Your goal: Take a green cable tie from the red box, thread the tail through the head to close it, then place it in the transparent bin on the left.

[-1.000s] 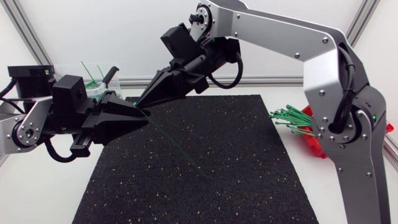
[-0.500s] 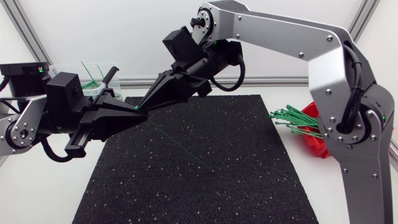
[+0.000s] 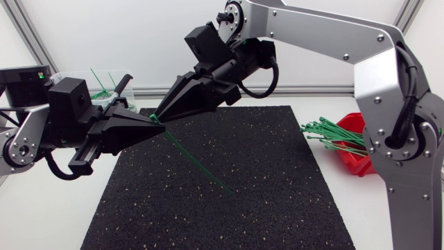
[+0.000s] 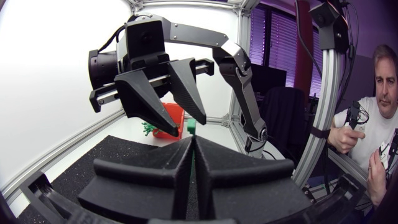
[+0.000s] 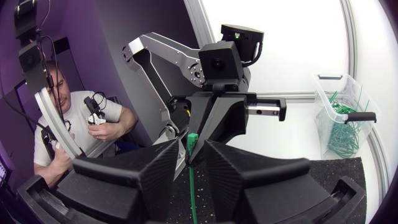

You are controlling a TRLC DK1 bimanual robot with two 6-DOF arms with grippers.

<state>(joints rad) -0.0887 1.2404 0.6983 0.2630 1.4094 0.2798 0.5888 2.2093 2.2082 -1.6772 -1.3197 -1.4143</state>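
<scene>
A green cable tie [image 3: 194, 158] hangs over the black mat, its long tail slanting down to the right. My left gripper [image 3: 159, 123] is shut on the tie near its head [image 4: 191, 126], which pokes out just past the left fingertips. My right gripper [image 3: 155, 118] meets it tip to tip from the back right. Its fingers [image 4: 163, 111] stand open on either side of the head, and the strip [image 5: 191, 180] runs through the gap between them. The red box [image 3: 357, 158] sits at the right edge. The transparent bin [image 3: 111, 87] is behind my left arm.
A bundle of green ties [image 3: 326, 132] sticks out of the red box towards the mat [image 3: 263, 201]. The bin [image 5: 343, 118] holds several looped green ties. An aluminium frame rail [image 3: 305, 89] runs along the table's back edge.
My left gripper has shut on the tie and my right gripper's fingers have parted from it. The left gripper has shifted slightly up and left, the right one slightly up and right, tips still together.
</scene>
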